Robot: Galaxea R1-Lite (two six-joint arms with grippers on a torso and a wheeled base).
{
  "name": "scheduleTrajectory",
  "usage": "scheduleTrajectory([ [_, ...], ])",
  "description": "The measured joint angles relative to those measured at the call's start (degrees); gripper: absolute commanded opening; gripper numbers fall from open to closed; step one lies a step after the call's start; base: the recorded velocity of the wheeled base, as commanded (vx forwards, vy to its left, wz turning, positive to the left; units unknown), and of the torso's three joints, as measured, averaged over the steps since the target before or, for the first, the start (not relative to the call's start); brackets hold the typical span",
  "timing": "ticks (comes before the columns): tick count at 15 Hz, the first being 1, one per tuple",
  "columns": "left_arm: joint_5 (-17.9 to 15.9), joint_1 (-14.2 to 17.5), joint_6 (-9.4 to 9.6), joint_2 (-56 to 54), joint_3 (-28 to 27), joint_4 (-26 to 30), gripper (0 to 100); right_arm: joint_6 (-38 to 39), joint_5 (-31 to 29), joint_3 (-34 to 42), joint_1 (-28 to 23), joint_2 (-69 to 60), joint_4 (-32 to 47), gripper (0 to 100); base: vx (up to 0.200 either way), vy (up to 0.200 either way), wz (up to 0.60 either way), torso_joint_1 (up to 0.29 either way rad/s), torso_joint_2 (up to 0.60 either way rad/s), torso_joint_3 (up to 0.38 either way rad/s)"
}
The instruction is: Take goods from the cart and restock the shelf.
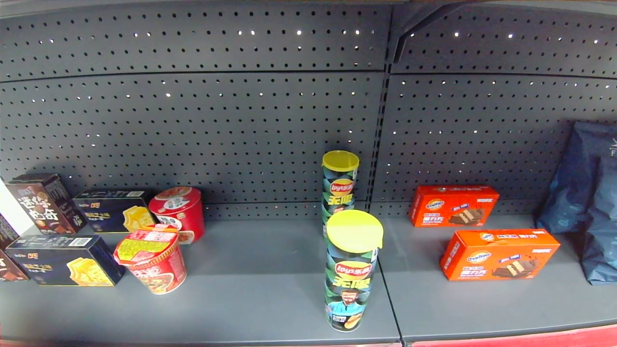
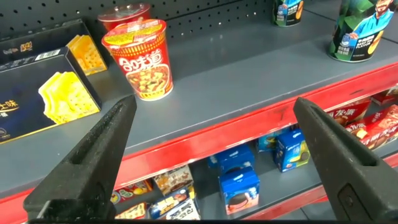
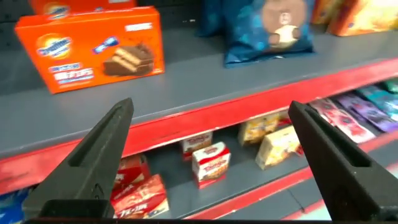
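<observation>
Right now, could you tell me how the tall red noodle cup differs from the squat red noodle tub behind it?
The tall red noodle cup narrows toward its base; the squat red noodle tub is shorter and straighter-sided. The cup's lid is largely yellow-green, the tub's red and white. The cup stands forward, the tub behind it. Both are lidded.

Grey perforated back panel (image 1: 241,120) along the far side. Centre: near chip can (image 1: 352,274) and far chip can (image 1: 340,185), both upright, yellow lids, one behind the other. Left: near noodle cup (image 1: 153,262), far red tub (image 1: 177,209) just behind it; near dark box (image 1: 62,260) just beside the cup, far dark box (image 1: 113,209) beside the tub, brown box (image 1: 46,202) farthest left. Right: far orange box (image 1: 453,206) and near orange box (image 1: 499,254), apart. Blue bags (image 1: 590,193) at far right. Small blue cartons (image 2: 239,183) noted on the tier below.
</observation>
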Motion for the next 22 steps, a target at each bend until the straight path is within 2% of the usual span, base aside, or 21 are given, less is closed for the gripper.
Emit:
scheduleTrajectory([
  [4,-0.2,0.0,-0.2,0.0,0.0,0.1,100,0.0,0.0,-0.1,3.1,3.5,0.0,100,0.0,0.0,0.0,0.0,0.0,0.0],
  [7,-0.2,0.0,-0.27,0.1,0.0,0.1,100,0.0,0.0,-0.1,13.5,9.4,0.2,100,0.0,0.0,0.0,0.0,0.0,0.0],
  [9,-0.3,0.0,-0.29,0.1,0.0,0.1,100,0.0,0.1,-0.1,17.5,10.8,0.1,100,0.0,0.0,0.0,0.0,0.0,0.0],
  [14,-0.1,0.0,-0.27,0.1,0.0,0.1,100,0.1,0.2,0.0,18.3,2.3,-0.1,100,0.0,0.0,0.0,0.0,0.0,0.0],
  [17,4.0,0.0,-0.05,0.1,0.0,0.7,100,0.1,0.2,0.0,18.3,0.7,-0.1,100,0.0,0.0,0.0,0.0,0.0,0.0],
  [19,5.3,0.0,-0.13,0.1,-0.1,4.7,100,0.1,0.2,0.0,18.3,0.4,-0.1,100,0.0,0.0,0.0,0.0,0.0,0.0],
  [20,6.4,0.8,-0.6,0.2,-0.3,5.0,100,0.1,0.2,0.0,18.4,0.3,-0.1,100,0.0,0.0,0.0,0.0,0.0,0.0],
  [22,7.8,4.7,-1.96,0.3,-0.4,5.2,100,0.1,0.2,0.0,18.4,0.2,-0.1,100,0.0,0.0,0.0,0.0,0.0,0.0],
])
